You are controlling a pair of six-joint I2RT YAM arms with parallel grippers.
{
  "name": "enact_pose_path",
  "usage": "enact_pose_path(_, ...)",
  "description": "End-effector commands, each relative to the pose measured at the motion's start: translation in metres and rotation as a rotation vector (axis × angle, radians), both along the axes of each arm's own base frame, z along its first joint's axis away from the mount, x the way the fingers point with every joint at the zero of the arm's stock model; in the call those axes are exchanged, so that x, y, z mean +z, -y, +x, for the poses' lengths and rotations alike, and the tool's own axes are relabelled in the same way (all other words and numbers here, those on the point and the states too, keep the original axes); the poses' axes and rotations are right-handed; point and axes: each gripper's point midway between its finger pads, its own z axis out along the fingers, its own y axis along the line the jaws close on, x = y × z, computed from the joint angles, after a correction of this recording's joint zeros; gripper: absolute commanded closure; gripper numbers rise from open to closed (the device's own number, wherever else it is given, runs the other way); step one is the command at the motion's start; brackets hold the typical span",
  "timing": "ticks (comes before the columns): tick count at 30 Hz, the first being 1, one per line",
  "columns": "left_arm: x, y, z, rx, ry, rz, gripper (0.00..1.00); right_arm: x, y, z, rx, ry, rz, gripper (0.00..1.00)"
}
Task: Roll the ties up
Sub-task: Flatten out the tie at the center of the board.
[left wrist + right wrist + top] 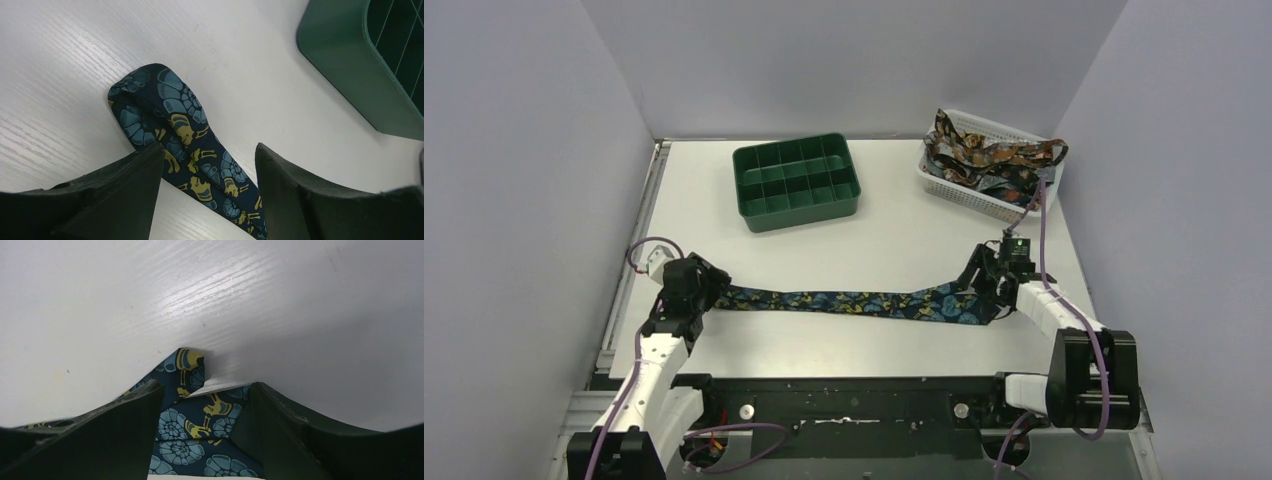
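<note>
One tie [844, 302], dark navy with blue shells and yellow snails, lies stretched flat across the near part of the table. My left gripper [712, 290] is open over its narrow end. In the left wrist view the narrow end [165, 107] is folded over and runs between the fingers [125, 190] of the left gripper [207, 152]. My right gripper [980, 285] is open over the wide end. In the right wrist view the wide end [192, 430] lies between the jaws of the right gripper [206, 390], its tip folded.
A green compartment tray [796, 180] stands at the back middle; its corner shows in the left wrist view [350, 70]. A white mesh basket [944, 185] at the back right holds several more patterned ties [989, 158]. Grey walls close in three sides.
</note>
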Motion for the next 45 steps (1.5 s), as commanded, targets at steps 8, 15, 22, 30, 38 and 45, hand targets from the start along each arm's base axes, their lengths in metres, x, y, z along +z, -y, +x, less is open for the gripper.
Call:
enact_pose_path(8, 0.018, 0.002, 0.012, -0.027, 0.082, 0.007, 0.35, 0.054, 0.006, 0.035, 0.02, 0.149, -0.131, 0.3)
enact_pose_path(15, 0.023, -0.001, 0.013, -0.018, 0.087, 0.02, 0.35, 0.023, -0.009, 0.04, 0.097, 0.061, -0.078, 0.34)
enact_pose_path(22, 0.033, -0.002, 0.013, -0.028, 0.099, 0.036, 0.35, 0.01, -0.011, 0.051, 0.112, 0.053, -0.072, 0.44)
enact_pose_path(30, 0.038, -0.003, 0.014, -0.033, 0.102, 0.053, 0.35, -0.005, -0.006, 0.047, 0.128, 0.006, -0.101, 0.66)
enact_pose_path(38, 0.039, -0.007, 0.015, -0.018, 0.106, 0.055, 0.35, 0.022, -0.005, 0.049, 0.145, 0.053, -0.145, 0.89)
enact_pose_path(45, 0.038, -0.01, 0.015, -0.009, 0.109, 0.048, 0.34, 0.027, -0.013, 0.044, 0.151, 0.094, -0.105, 1.0)
